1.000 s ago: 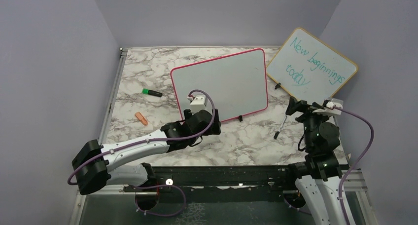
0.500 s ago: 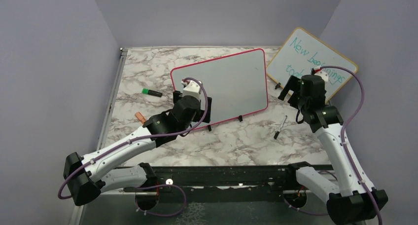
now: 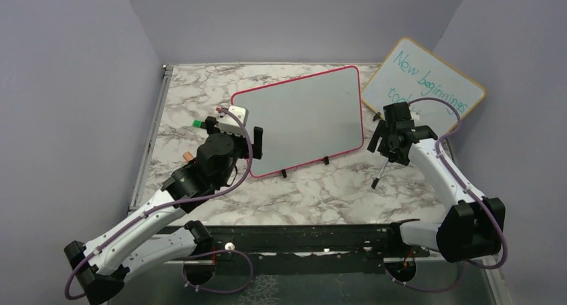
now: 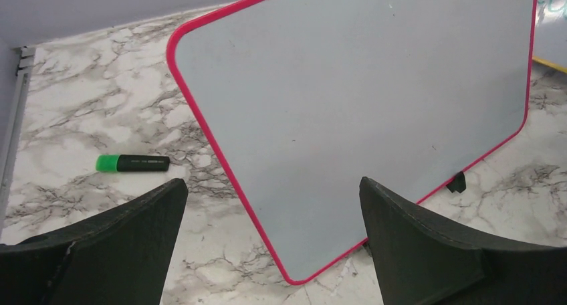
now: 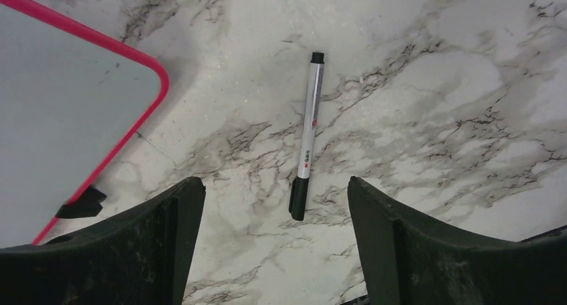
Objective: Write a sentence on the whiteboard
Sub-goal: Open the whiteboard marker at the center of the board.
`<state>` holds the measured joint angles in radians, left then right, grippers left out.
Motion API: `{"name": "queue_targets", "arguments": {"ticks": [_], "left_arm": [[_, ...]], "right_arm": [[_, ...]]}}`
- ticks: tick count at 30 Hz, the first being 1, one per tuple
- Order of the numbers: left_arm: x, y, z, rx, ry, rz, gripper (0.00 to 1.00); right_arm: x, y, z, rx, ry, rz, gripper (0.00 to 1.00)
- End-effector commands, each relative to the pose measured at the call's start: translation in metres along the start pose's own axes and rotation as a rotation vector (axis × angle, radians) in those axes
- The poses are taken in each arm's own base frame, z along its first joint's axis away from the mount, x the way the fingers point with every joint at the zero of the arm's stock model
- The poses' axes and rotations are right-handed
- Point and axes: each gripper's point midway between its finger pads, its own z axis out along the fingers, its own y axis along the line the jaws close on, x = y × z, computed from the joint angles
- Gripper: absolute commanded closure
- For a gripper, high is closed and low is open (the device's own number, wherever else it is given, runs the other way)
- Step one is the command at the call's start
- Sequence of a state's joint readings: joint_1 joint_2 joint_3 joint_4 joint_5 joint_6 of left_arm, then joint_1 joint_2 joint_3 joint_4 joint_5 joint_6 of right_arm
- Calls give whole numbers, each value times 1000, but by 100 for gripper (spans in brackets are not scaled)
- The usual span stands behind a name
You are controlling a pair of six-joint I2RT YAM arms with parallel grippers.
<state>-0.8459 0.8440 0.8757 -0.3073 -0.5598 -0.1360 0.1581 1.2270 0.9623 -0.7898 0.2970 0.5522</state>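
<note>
The whiteboard point(image 3: 301, 121), pink-framed on small black feet, stands tilted at mid-table with a blank face point(image 4: 361, 111); no sentence shows on it. My left gripper point(image 3: 234, 132) hovers open before the board's lower left corner, which sits between its fingers point(image 4: 271, 184) in the wrist view, untouched. A white marker pen with a black cap point(image 3: 380, 172) lies on the marble to the right of the board. My right gripper point(image 3: 388, 141) hangs open just above it, the pen point(image 5: 307, 131) lying ahead of the gap between its fingers point(image 5: 274, 181).
A green highlighter point(image 3: 206, 125) lies left of the board, and a small orange item point(image 3: 190, 158) shows beside my left arm. A wooden-framed board with teal writing point(image 3: 428, 84) leans at the back right corner. Purple walls close in on three sides.
My left arm swung left, from in front of the board to its lower left corner, jaws widening. My right arm reached forward, then came down over the pen.
</note>
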Motion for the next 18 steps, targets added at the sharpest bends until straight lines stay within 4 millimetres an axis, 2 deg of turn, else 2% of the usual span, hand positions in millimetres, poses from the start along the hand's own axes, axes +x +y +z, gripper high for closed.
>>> {"name": "queue_targets", "arguments": {"ticks": [1, 6, 8, 15, 18], "left_arm": [[-16, 17, -10, -30, -123, 0, 1], [-12, 23, -11, -30, -137, -41, 1], [-11, 26, -11, -28, -124, -74, 1], [0, 9, -9, 114, -108, -16, 1], [2, 8, -7, 118, -102, -26, 1]], "right_arm": [[24, -3, 14, 32, 106, 38, 22], [31, -9, 32, 44, 149, 61, 39], [32, -12, 40, 45, 164, 71, 42], [40, -13, 67, 34, 225, 88, 48], [46, -14, 78, 47, 255, 88, 51]]}}
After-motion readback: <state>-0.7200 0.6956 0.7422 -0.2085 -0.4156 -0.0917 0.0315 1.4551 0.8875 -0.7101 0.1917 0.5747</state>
